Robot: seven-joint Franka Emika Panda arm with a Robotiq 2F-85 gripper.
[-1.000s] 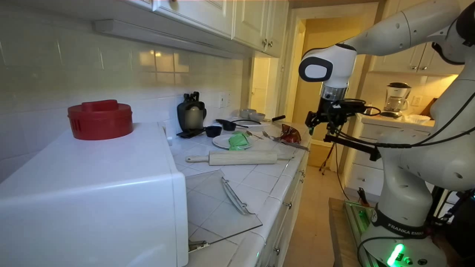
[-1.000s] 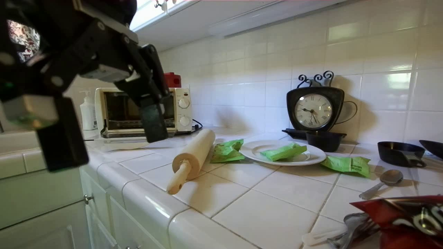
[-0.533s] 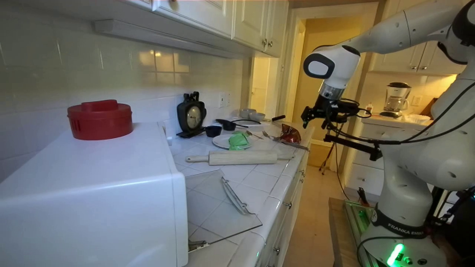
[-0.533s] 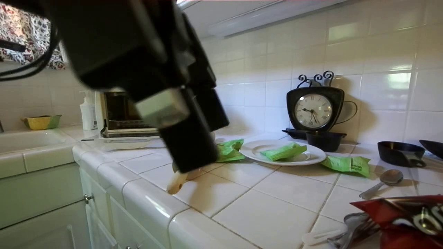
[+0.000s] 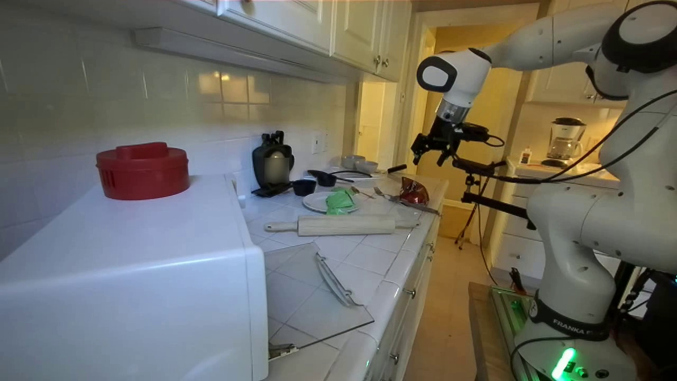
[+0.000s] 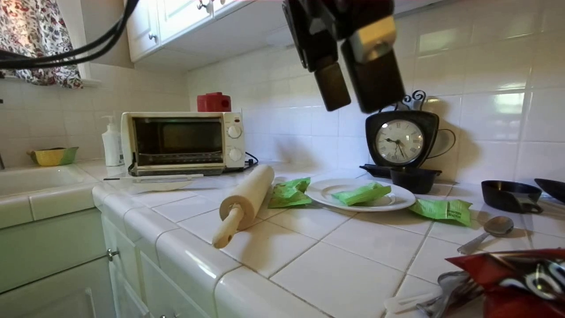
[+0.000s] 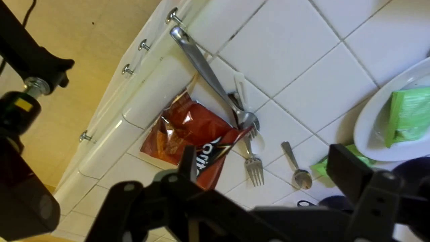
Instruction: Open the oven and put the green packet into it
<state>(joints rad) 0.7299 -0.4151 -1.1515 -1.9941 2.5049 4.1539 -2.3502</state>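
Observation:
The white oven point(image 5: 132, 296) stands at the counter's end; its front also shows in an exterior view point(image 6: 229, 165). Its glass door point(image 5: 317, 296) is folded down over the counter. Three green packets show in an exterior view: one by the rolling pin point(image 6: 290, 193), one on the white plate point(image 6: 363, 193), one at the plate's right edge point(image 6: 446, 211). The wrist view shows the packet on the plate point(image 7: 412, 116) and part of another by its rim point(image 7: 320, 166). My gripper point(image 7: 265, 164) is open and empty, high above the counter, its fingers wide apart; it shows in both exterior views point(image 5: 427, 159) point(image 6: 355, 84).
A rolling pin point(image 6: 249, 194) lies between oven and plate point(image 6: 315, 194). A red chip bag point(image 7: 198, 127), a fork point(image 7: 254, 166) and a spoon point(image 7: 302, 178) lie below the gripper. A black clock point(image 6: 401, 143) and small black pans point(image 6: 510, 194) stand near the wall.
My gripper has swung across, from the left to the upper middle in an exterior view, and risen, leaving the oven front in full sight. The oven door and packets have not moved.

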